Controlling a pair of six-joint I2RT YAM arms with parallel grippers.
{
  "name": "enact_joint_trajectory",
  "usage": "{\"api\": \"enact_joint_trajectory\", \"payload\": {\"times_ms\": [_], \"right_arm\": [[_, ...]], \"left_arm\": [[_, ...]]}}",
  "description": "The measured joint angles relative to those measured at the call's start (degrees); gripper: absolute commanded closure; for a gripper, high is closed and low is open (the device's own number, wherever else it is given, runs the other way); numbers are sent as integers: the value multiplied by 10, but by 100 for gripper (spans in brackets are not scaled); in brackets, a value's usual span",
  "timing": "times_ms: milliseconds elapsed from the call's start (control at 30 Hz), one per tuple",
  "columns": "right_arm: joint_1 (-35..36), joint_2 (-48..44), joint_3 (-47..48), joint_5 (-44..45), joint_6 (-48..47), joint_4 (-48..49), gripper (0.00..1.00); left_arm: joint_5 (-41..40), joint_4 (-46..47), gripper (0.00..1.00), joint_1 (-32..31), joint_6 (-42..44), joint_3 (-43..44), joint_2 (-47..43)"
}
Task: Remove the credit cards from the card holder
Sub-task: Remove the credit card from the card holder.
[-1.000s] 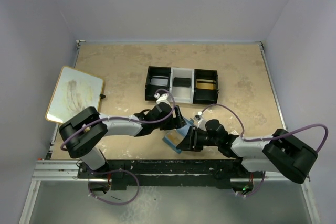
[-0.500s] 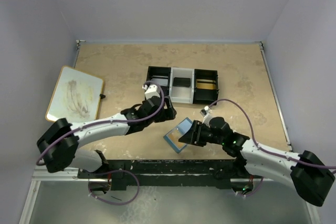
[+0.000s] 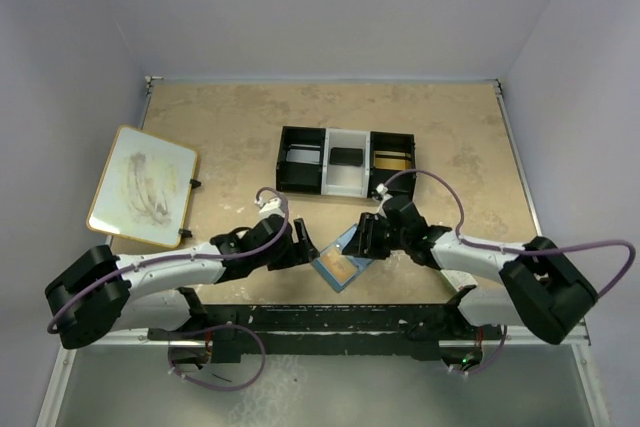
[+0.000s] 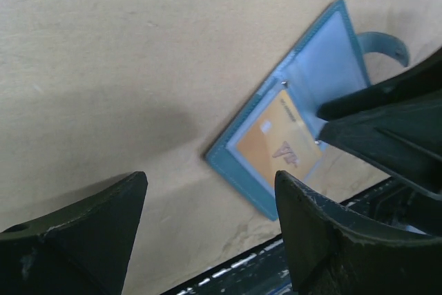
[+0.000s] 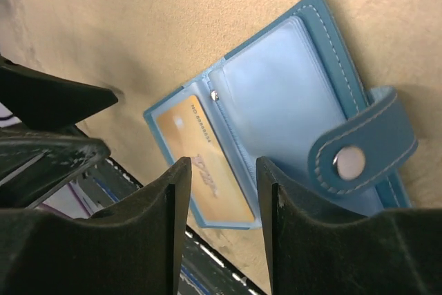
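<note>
The blue card holder (image 3: 350, 247) lies open and flat near the table's front edge. A gold-yellow credit card (image 4: 278, 148) sits in its lower clear pocket (image 5: 205, 165). The upper pocket (image 5: 286, 94) looks pale blue, and the snap tab (image 5: 359, 153) sticks out to the side. My left gripper (image 3: 300, 249) stands open just left of the holder, with its fingers (image 4: 83, 236) low over bare table. My right gripper (image 3: 366, 238) stands open right over the holder, its fingers (image 5: 155, 233) straddling the card's edge and the spine. Neither holds anything.
A black-and-white compartment tray (image 3: 346, 162) stands behind the grippers, with a dark thing and a gold thing in it. A white board (image 3: 142, 185) lies at the left edge. The black front rail (image 3: 320, 317) runs just beyond the holder.
The holder, tilted up at the right gripper before, now lies flat and open. The left gripper swung back, then came in low at its left. The right arm moved round to its back right.
</note>
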Motion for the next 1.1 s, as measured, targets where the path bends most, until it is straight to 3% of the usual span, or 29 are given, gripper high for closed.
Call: {"api": "enact_joint_trajectory", "payload": {"times_ms": [167,333,467,733,933,1100], "right_arm": [[-1,38,15,-26,-38,5,62],[-1,26,-18,-42,-35,38,69],[-1,1,-70,-53,-1,91,77],[-1,-59,-155,-56,97,161,79],[-1,-108,-171,-49,144,162,73],[-1,-164,-165,-23,150,108,71]], "left_arm": [[22,31,36,-8,-13,1,9],[36,53,50,-19,-21,2,46],[38,66,61,-23,-25,7,67],[35,71,75,-24,-22,52,120],[10,51,73,-24,7,114,163],[-32,5,70,-24,35,147,163]]}}
